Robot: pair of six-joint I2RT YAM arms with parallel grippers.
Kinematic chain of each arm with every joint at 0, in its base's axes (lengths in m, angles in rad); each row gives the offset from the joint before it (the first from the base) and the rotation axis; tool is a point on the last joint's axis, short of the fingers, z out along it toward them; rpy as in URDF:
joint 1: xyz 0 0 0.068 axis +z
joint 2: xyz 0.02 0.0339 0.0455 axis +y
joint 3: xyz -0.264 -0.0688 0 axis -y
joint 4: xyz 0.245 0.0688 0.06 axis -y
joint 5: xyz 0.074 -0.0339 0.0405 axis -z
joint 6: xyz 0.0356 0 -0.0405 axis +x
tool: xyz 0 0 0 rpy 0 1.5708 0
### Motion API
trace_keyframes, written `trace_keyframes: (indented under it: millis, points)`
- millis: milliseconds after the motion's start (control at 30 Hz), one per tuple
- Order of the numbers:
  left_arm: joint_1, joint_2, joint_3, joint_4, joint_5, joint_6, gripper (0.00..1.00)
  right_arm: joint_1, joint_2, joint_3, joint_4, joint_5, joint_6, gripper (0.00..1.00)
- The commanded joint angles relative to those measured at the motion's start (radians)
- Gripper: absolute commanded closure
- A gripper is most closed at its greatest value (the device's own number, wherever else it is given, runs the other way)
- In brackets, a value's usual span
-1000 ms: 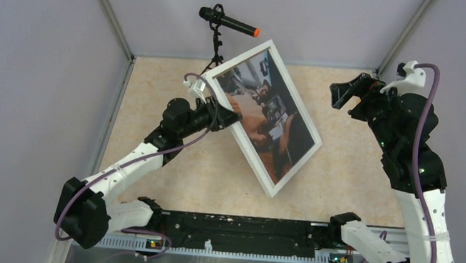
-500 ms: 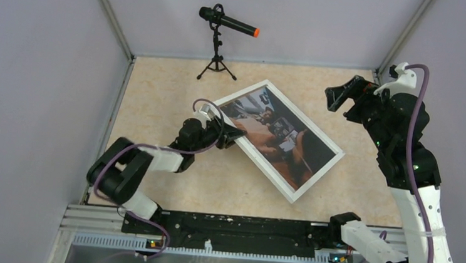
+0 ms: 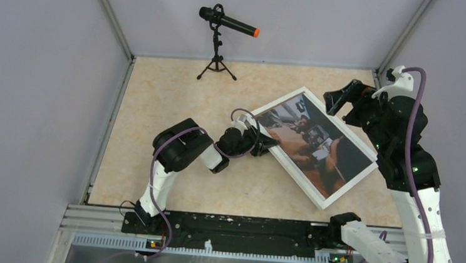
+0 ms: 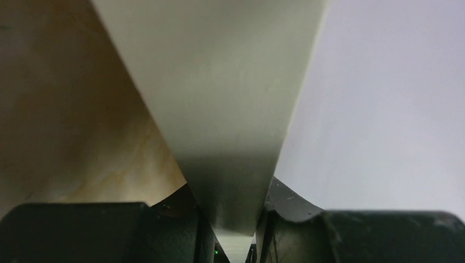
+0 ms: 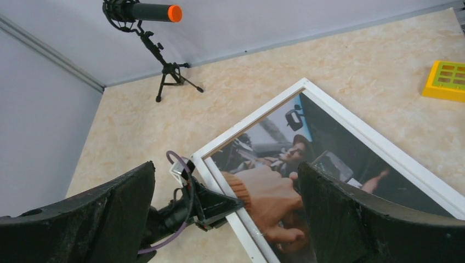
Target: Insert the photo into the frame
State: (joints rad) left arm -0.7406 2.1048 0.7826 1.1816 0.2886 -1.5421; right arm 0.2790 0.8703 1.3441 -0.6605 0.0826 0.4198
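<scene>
The pale frame [image 3: 299,174], dark photo [image 3: 314,144] inside, maybe lies flat, long way far-left to near-right. My left claw [image 3: 266,140] pinches it; right claw [image 3: 341,97] wide.

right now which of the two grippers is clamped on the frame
The left gripper: its jaws are shut on the frame rail near the left corner, whereas the right gripper hangs open above it, holding nothing.
</scene>
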Motion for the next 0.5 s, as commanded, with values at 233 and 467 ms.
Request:
trace_keyframes:
  millis: [233, 467]
  points:
    - [-0.096, 0.102, 0.214, -0.09, -0.013, 0.034, 1.0, -0.003, -0.024, -0.036, 0.016, 0.0, -0.009, 0.01]
    - [-0.098, -0.002, 0.24, -0.484, 0.003, 0.086, 0.58, -0.002, -0.037, -0.051, 0.027, 0.001, -0.003, 0.01]
